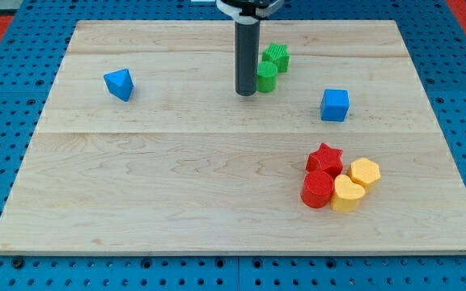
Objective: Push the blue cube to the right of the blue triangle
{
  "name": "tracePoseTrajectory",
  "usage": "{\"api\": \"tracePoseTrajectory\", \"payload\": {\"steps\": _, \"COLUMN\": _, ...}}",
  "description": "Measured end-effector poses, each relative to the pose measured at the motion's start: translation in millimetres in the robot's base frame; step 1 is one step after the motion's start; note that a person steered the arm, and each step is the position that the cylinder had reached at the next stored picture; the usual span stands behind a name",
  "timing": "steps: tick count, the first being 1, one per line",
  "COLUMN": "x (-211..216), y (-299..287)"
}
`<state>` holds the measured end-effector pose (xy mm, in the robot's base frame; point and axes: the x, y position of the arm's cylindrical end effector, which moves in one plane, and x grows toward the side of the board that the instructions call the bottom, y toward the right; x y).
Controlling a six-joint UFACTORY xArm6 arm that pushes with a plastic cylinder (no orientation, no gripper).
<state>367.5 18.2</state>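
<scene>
You get one view only: high, at the board's (pixel 217 202) near edge, tilted down across it, whole board in frame.

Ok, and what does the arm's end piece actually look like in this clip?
A plain, straight cylindrical rod, dark grey to black with a matte finish, ending in a flat, blunt end at my tip. At the view's top it enters a white collar with a black part above, cut off by the frame. No cables, labels or markings show.
</scene>
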Motion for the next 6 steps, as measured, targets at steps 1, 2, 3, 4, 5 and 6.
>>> {"api": "tracePoseTrajectory", "payload": {"steps": 1, "x": -13.2, "y": 23.4}}
{"api": "tracePoseTrajectory", "payload": {"steps": 2, "x": -43.3, "y": 31.7}}
{"api": "tracePoseTrajectory", "payload": {"steps": 3, "x": -49.2, "y": 91.4}}
{"api": "tracePoseTrajectory", "payload": {"steps": 4, "x": -30.0, "y": 158.2}}
{"api": "tracePoseTrajectory", "payload": {"steps": 5, "x": 3.0, "y": 143.3}}
{"api": "tracePoseTrajectory", "payload": {"steps": 6, "x": 4.9, "y": 70.8}}
